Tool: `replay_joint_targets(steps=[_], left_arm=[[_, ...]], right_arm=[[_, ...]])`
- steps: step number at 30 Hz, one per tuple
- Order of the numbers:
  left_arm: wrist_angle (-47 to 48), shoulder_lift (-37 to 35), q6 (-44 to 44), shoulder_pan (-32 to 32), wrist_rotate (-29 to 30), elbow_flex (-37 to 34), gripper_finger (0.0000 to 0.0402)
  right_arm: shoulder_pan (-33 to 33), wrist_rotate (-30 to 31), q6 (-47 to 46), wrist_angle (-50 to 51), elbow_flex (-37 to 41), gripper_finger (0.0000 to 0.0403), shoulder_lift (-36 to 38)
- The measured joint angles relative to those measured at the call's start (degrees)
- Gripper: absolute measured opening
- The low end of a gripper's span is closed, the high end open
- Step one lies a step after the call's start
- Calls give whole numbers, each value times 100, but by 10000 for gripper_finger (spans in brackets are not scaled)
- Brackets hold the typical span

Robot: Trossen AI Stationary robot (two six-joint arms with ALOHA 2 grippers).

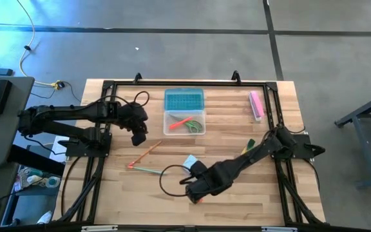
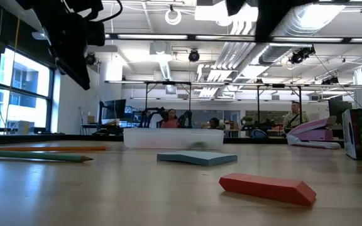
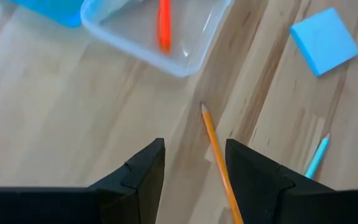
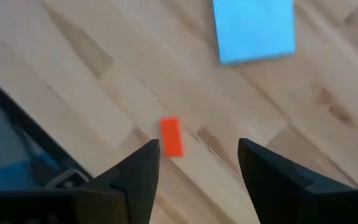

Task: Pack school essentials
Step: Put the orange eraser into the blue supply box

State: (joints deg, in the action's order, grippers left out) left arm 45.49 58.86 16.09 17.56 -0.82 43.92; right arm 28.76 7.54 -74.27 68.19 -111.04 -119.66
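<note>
Hovering spread right pincer (image 4: 197, 162) above red eraser (image 4: 171, 136), arm hiding it overhead; hanging spread left pincer (image 3: 194, 165) over orange pencil (image 3: 219, 163), lower end cut off.

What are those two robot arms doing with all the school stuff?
They are packing it into a clear box. An orange-red pen and green-handled scissors are already inside. The left gripper hangs open over an orange pencil. The right gripper hangs open over a tiny red eraser, near a light-blue notepad.
</note>
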Motion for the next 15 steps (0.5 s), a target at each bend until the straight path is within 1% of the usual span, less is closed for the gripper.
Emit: replay_joint_targets(steps=[3,6,9,11,15], left_arm=[[330,0,373,-46,-52,0,156],[638,-1,561,-195,-92,0,156],[770,-1,588,-345,-68,0,156],[766,0,625,-417,-63,0,156],[767,-1,729,-513,-54,0,156]], right_arm=[[36,-175,79,-183,317,208,-19],[32,-379,104,-426,560,208,-18],[32,-624,118,-595,574,208,-10],[16,-660,145,-537,461,208,-15],[25,-636,182,-828,184,208,-4]])
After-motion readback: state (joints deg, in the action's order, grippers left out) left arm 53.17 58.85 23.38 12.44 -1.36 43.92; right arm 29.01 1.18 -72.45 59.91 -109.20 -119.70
